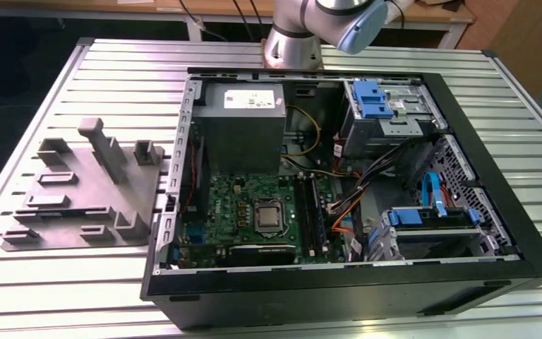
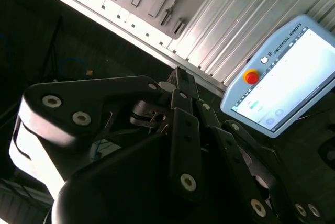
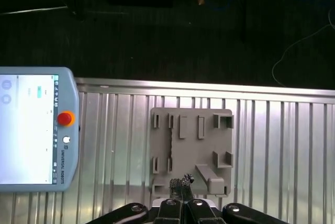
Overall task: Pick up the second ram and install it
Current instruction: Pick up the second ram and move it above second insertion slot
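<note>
Firstly, the open computer case (image 1: 346,279) holds a circuit board (image 1: 238,205) and cables (image 1: 344,210). At its nine o'clock in the exterior view, the grey plate (image 1: 73,212) carries the memory stick (image 3: 170,148) on edge. Gripper (image 3: 181,184), closed and empty, hangs well above that plate.

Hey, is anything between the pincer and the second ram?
Nothing visible. In the first wrist view the pincer is above the fixture, and the thin dark ram, on edge in it, sits uncovered.

Matt grey plastic plate (image 1: 73,205) on ribbed, shiny metal table (image 1: 64,282)
</note>
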Available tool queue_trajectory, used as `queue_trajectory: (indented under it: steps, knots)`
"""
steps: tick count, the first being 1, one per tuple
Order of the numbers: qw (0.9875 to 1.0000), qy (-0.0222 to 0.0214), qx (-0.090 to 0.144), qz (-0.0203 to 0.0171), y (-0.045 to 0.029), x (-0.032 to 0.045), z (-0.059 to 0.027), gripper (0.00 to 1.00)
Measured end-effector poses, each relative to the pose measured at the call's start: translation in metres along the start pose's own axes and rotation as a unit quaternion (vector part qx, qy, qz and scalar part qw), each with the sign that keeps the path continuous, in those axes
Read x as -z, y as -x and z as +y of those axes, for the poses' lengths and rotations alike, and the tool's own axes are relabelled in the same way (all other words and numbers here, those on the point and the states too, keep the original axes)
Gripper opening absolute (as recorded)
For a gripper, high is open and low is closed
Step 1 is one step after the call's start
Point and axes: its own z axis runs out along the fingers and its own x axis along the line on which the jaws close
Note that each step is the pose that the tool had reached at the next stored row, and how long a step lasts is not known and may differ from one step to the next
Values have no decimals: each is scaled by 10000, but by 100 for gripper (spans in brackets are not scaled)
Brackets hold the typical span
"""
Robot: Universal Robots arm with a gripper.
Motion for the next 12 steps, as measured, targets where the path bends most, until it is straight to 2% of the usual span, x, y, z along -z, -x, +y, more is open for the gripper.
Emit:
queue_trajectory:
  steps: [12]
  knots:
    - [10000,0,0,0,-9,-218,-9,10]
